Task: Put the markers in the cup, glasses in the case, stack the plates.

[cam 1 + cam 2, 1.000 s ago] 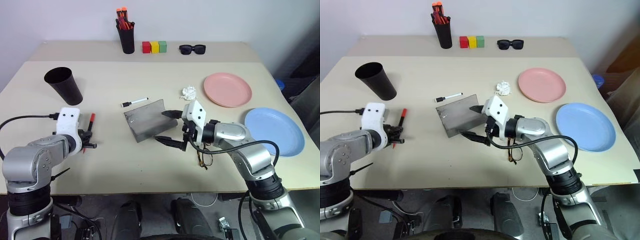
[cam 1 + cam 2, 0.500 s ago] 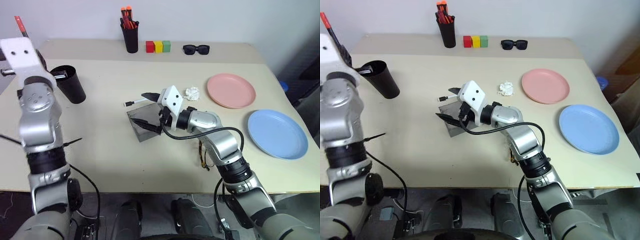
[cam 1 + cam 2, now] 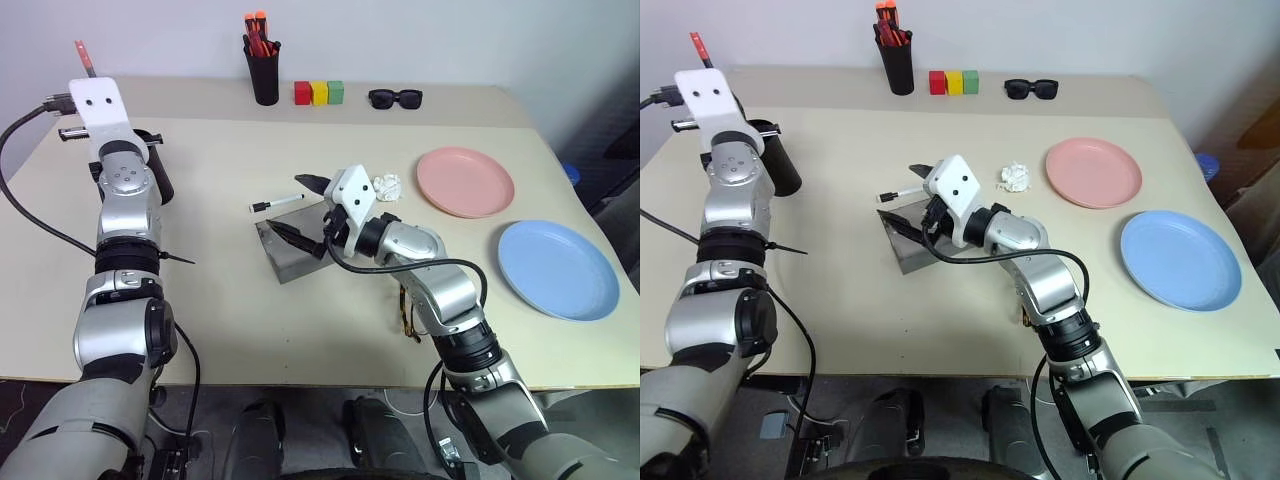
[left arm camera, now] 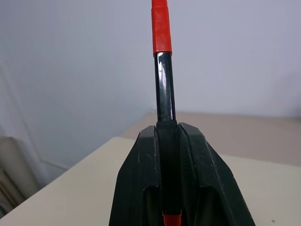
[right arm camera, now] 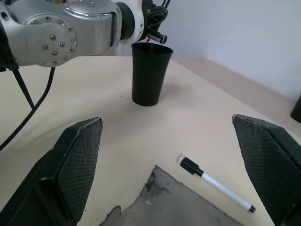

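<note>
Markers are what we are working on first. We are holding the red-capped marker [image 4: 162, 70] in our left gripper [image 4: 168, 141]. The jaws are squeezing shut on its black middle, and the red end is sticking straight out past the tips. It is high up, just above the black cup [image 5: 150, 73], which is standing upright under our left gripper.

We are guessing this pen is light, stiff and shiny, so it may be slippery. Holding it by the middle looks right, because it is not tipping. It should drop easily into the wide cup.

Our right gripper [image 5: 171, 169] is wide open and holding nothing. The white marker [image 5: 215, 183] is lying flat on the table, out in front between the open jaws, a bit nearer the right-hand one, just past the edge of the grey case [image 3: 290, 250]. It is thin and round, so we think it may roll. Pinching it across its middle looks best.

The glasses [image 3: 408, 310] are lying behind the right gripper, near that arm. They look thin and easy to bend, so we would take them gently by the frame.
</note>
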Controlling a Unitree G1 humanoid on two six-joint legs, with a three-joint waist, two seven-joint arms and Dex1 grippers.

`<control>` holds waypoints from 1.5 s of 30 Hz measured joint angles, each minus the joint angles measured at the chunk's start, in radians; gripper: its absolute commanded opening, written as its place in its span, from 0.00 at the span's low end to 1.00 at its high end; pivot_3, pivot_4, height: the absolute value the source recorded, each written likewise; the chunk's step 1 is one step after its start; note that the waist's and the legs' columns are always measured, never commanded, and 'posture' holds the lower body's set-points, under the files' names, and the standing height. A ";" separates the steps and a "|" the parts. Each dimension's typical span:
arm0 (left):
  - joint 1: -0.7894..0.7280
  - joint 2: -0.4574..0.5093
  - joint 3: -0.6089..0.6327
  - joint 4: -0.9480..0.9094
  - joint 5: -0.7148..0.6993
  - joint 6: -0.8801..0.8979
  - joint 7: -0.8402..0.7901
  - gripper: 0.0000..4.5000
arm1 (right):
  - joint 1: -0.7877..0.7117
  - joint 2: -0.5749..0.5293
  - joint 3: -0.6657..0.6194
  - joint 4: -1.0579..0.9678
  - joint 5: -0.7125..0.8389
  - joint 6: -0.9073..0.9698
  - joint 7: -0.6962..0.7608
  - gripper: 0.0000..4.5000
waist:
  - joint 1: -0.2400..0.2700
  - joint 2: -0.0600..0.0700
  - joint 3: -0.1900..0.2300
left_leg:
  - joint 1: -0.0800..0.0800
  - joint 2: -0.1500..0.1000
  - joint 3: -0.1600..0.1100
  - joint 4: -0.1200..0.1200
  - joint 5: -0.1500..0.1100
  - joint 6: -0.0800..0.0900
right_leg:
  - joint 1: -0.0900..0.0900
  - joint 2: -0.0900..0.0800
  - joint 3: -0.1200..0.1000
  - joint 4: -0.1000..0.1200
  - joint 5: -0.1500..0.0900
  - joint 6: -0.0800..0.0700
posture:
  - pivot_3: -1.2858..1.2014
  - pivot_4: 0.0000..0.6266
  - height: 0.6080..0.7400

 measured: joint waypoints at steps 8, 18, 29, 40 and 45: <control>-0.003 -0.016 -0.010 0.100 0.000 -0.068 0.001 0.42 | 0.026 -0.008 0.000 -0.046 0.000 0.029 -0.013 1.00 | 0.001 0.000 0.000 | 0.000 0.000 0.000 0.000 0.000 0.000 | 0.000 0.000 0.000 0.000 0.000 0.000 | 0.52 0.24 0.87; -0.005 -0.019 -0.010 0.094 -0.006 -0.083 0.027 0.42 | 0.042 -0.015 0.000 -0.057 0.000 0.047 -0.016 1.00 | 0.001 0.000 0.000 | 0.000 0.000 0.000 0.000 0.000 0.000 | 0.000 0.000 0.000 0.000 0.000 0.000 | 0.52 0.24 0.87; 0.048 0.007 -0.247 -0.365 -0.085 0.314 -0.575 0.84 | 0.092 -0.172 -0.093 -0.136 0.024 0.098 0.018 1.00 | 0.001 0.000 0.000 | 0.000 0.000 0.000 0.000 0.000 0.000 | 0.001 0.000 0.000 0.000 0.000 0.000 | 0.52 0.24 0.87; -0.090 -0.061 -0.495 0.038 0.021 0.478 -1.009 0.99 | 0.276 -0.346 -0.184 -0.329 0.097 0.211 0.064 1.00 | 0.001 0.000 0.001 | -0.001 -0.001 -0.001 0.001 0.000 0.000 | 0.000 0.001 0.001 -0.001 0.000 0.000 | 0.52 0.24 0.87; -0.185 -0.099 -0.511 0.223 0.075 0.425 -1.061 0.99 | 0.307 -0.356 -0.194 -0.385 0.109 0.242 0.050 1.00 | -0.001 0.000 0.001 | -0.001 -0.001 -0.002 0.000 0.000 0.001 | 0.000 0.001 0.001 -0.001 -0.001 0.000 | 0.52 0.24 0.87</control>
